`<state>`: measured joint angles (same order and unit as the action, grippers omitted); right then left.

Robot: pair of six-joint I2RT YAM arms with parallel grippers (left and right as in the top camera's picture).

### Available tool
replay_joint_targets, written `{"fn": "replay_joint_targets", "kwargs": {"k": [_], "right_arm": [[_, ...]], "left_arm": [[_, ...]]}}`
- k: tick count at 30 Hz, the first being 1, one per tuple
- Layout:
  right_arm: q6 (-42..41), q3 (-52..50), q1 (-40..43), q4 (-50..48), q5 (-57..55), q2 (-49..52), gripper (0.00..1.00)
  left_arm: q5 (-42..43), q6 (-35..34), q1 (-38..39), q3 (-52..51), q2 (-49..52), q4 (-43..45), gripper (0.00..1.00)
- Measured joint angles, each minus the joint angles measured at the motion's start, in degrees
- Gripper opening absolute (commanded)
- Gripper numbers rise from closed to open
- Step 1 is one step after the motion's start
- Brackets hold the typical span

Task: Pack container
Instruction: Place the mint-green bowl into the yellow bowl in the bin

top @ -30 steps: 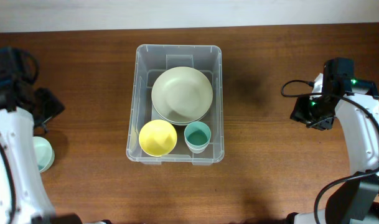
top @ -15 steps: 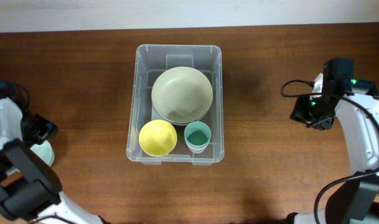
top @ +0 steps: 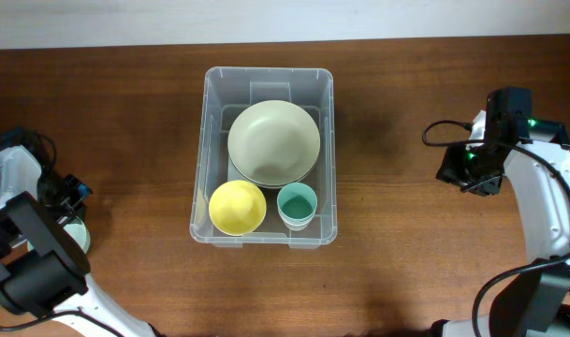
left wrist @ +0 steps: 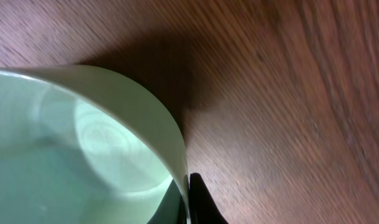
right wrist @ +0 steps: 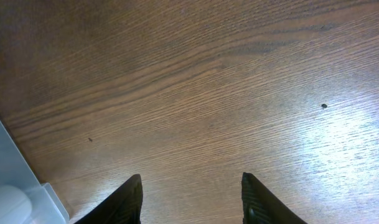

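My left end effector [left wrist: 186,202] straddles the rim of the pale green bowl [left wrist: 83,143]; whether it pinches, I cannot tell. The container [top: 269,71] lies well to its right, long axis near-to-far. My right end effector [right wrist: 190,199] hangs spread, empty.

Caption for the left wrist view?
Left tool at the rim of a pale green bowl on a wooden table.

Overhead looks straight down, left wrist close on bowl [left wrist: 83,155], right wrist catches container [right wrist: 15,186] corner

The bench [right wrist: 195,87] is grained wood with a soft sheen. The container [top: 270,86] is clear plastic; the mint bowl [left wrist: 83,143] glossy.
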<state>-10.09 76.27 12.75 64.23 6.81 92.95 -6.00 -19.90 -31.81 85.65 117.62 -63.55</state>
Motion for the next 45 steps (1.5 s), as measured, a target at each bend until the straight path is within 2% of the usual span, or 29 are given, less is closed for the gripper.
{"fn": "replay_joint_targets", "kwargs": {"k": [5,9,15,19,25,31,34,35,36,37,38,42,45], "right_arm": [[0.0,0.0,0.0,0.0,0.0,0.0,0.47],[0.0,0.0,0.0,0.0,0.0,0.0,0.47],[0.0,0.0,0.0,-0.1,0.0,0.0,0.47],[0.0,0.0,0.0,0.0,0.0,0.0,0.47],[0.0,0.0,0.0,0.0,0.0,0.0,0.47],[0.0,0.0,0.0,0.0,0.0,0.0,0.47],[0.0,0.0,0.0,0.0,0.0,0.0,0.47],[0.0,0.0,0.0,0.0,0.0,0.0,0.47],[0.0,0.0,0.0,0.0,0.0,0.0,0.47],[0.0,0.0,0.0,0.0,0.0,0.0,0.47],[0.0,0.0,0.0,0.0,0.0,0.0,0.47],[0.0,0.0,0.0,0.0,0.0,0.0,0.47],[0.0,0.0,0.0,0.0,0.0,0.0,0.47]], "left_arm": [[0.9,0.0,3.1,1.4,-1.2,-2.4,0.01],[2.2,0.0,9.8,1.5,-8.1,-2.9,0.01],[4.5,-0.1,28.0,3.0,-28.3,-1.7,0.01],[4.7,0.0,40.9,3.3,-35.1,-1.5,0.01],[4.6,-0.1,54.7,3.3,-33.3,-3.3,0.01],[4.5,-0.3,62.3,3.3,-26.0,-7.2,0.01],[4.8,-1.0,64.3,3.3,-22.1,-9.4,0.05],[5.2,-1.4,64.7,3.3,-20.4,-10.7,0.09],[5.5,-1.6,64.9,3.3,-19.6,-11.2,0.19],[5.9,-2.4,64.9,3.2,-18.6,-12.0,0.35],[6.1,-2.6,64.9,3.2,-18.0,-12.3,0.47],[6.3,-3.5,64.9,3.3,-17.5,-12.5,0.50],[5.6,-3.7,64.4,5.4,-17.4,-16.9,0.51]]}}
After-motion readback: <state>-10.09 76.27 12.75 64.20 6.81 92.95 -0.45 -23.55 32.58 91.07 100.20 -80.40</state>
